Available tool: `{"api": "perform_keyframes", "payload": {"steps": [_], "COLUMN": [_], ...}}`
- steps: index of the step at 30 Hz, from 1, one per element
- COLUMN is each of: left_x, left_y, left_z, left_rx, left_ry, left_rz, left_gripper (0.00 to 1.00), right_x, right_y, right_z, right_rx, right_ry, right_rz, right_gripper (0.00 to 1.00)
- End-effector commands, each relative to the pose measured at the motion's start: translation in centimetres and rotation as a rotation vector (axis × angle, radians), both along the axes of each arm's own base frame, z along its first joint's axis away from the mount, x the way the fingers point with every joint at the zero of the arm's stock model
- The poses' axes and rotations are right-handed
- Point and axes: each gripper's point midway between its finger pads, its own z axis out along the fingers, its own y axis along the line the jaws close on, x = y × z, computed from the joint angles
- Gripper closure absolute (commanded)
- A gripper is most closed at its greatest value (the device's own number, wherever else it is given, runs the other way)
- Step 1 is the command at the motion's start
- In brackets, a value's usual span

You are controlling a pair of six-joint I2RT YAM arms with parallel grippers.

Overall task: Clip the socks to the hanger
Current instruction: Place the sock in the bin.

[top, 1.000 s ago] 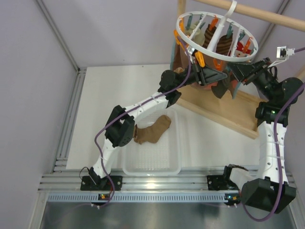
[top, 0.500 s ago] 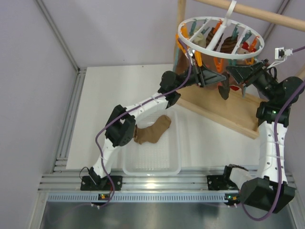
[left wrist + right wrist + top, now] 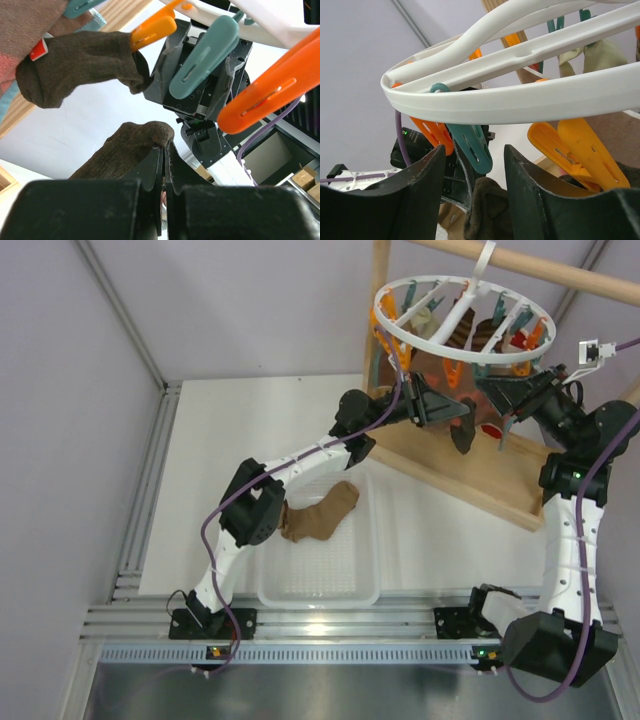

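The white ring hanger hangs from the wooden rod, with orange and teal pegs and several socks clipped on it. My left gripper is shut on a dark brown sock just under the ring. In the left wrist view the gripper pinches the sock's edge below a teal peg. My right gripper is open and faces it. In the right wrist view the right gripper straddles the teal peg, with the dark sock just below. A tan sock lies in the tray.
The white mesh tray sits at the front centre. The wooden frame's base and rod stand at the back right. Another dark sock hangs from an orange peg. Orange pegs dangle close to my right fingers.
The hanger ring has swung and tilted up towards the right. My left gripper has carried the dark sock a little lower.
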Motion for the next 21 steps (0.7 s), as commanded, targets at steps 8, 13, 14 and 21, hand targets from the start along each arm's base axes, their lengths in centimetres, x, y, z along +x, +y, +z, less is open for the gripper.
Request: {"api": "perform_keyframes", "payload": {"steps": [8,13,14,21], "left_x": [-2.6,-3.1,-3.7,-7.6], "left_y": [2.6,2.7,3.0,5.7], "left_z": [5.8,5.7,6.0,0.4], "left_rx": [-0.11,-0.098,-0.102,0.048], "left_ry": [-0.141,-0.217,-0.247,-0.353], "left_rz": [0.008,0.018,0.014,-0.055], "left_gripper": [1.0,1.0,1.0,1.0], "right_x": [-0.2,-0.3,-0.2,-0.1], "right_y": [-1.0,-1.2,-1.5,-2.3], "right_z": [2.9,3.0,3.0,3.2], "right_rx": [-0.063,-0.062,-0.065,-0.067], "right_ry": [-0.11,-0.111,-0.112,-0.109], "right_rz": [-0.083,-0.115,-0.133,-0.202], "right_gripper": [0.5,0.54,0.54,0.53]}}
